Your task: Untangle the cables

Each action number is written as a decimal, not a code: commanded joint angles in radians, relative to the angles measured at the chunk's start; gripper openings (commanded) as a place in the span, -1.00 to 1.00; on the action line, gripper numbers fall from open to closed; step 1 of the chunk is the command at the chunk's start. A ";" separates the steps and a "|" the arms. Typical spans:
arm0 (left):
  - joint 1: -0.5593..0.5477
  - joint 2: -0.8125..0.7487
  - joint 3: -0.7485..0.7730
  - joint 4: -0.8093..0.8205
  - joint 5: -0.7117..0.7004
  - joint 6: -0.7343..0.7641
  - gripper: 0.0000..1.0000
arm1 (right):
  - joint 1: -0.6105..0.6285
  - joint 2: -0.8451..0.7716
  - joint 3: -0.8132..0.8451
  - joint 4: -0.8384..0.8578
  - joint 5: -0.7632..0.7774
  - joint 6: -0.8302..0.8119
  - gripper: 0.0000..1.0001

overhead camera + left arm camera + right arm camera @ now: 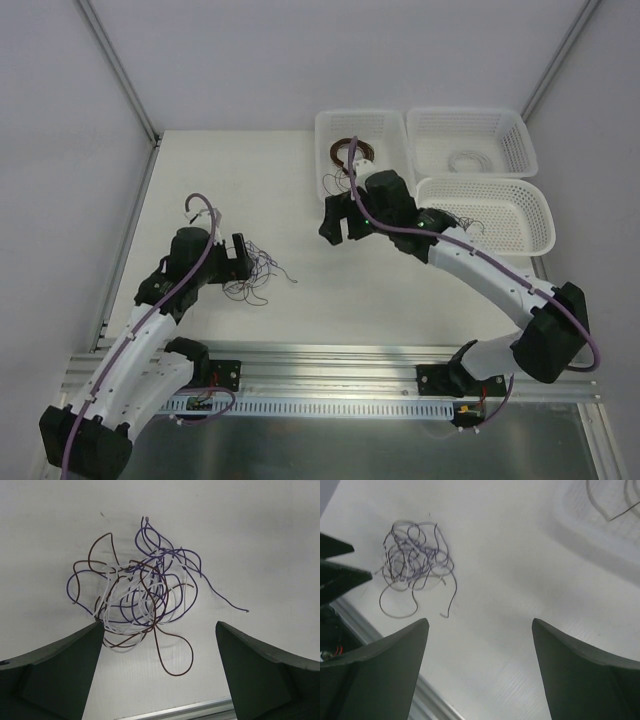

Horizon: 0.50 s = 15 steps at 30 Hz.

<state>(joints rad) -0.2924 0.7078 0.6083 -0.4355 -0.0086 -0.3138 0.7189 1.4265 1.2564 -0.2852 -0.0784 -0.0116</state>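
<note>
White desk (230, 170) bare around cables (258, 272), near-left | left end effector (240, 257) released beside them | right end effector (341, 230) released, mid-desk, empty

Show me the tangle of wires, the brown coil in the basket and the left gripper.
tangle of wires (136, 587), left wrist view, middle of the knot.
brown coil (338, 150), top external view, left side of its ring.
left gripper (159, 624), left wrist view, midway between its open fingertips.
</note>
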 commanded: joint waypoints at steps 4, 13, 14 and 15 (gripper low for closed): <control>0.012 0.165 0.054 -0.020 0.018 -0.169 0.76 | 0.126 -0.135 -0.257 0.121 0.006 0.156 0.76; 0.007 0.504 0.076 0.102 0.084 -0.338 0.35 | 0.224 -0.324 -0.485 0.222 0.118 0.216 0.76; -0.001 0.524 0.076 0.113 0.100 -0.353 0.29 | 0.228 -0.349 -0.508 0.224 0.129 0.219 0.76; -0.011 0.541 0.070 0.127 0.114 -0.388 0.13 | 0.243 -0.365 -0.518 0.224 0.137 0.214 0.76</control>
<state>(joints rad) -0.2890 1.2129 0.6598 -0.3702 0.0372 -0.5987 0.9413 1.1164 0.7704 -0.1440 0.0010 0.1650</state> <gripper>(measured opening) 0.598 0.882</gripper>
